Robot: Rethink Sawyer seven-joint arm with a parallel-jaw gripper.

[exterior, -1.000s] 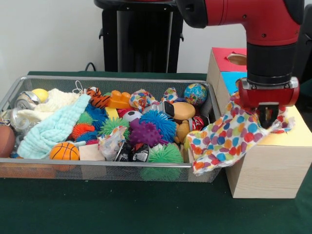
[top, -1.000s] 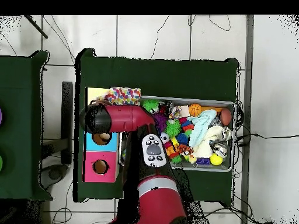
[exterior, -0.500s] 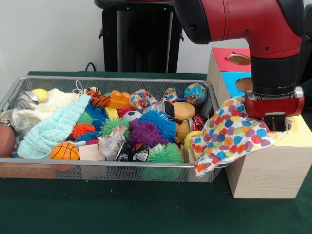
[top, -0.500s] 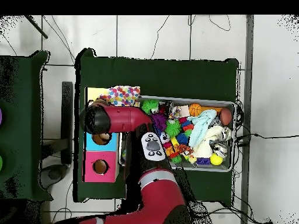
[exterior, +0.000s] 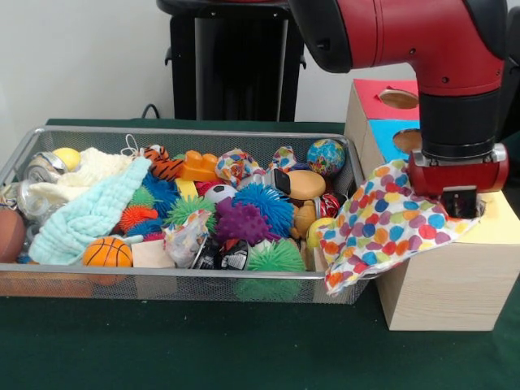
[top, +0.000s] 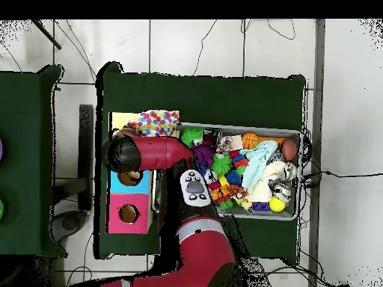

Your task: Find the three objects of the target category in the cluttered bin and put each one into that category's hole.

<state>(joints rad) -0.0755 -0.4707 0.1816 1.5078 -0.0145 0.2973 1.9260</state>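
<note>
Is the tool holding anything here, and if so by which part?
It cannot be told for sure. The tool sits over the yellow box, on one end of the dotted cloth, whose other end drapes over the bin.

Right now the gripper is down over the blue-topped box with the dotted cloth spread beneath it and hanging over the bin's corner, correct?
Not quite: the gripper is over the yellow-topped box, not the blue-topped one, as the front view shows. The dotted cloth does spread beneath it and hang over the bin corner.
</note>
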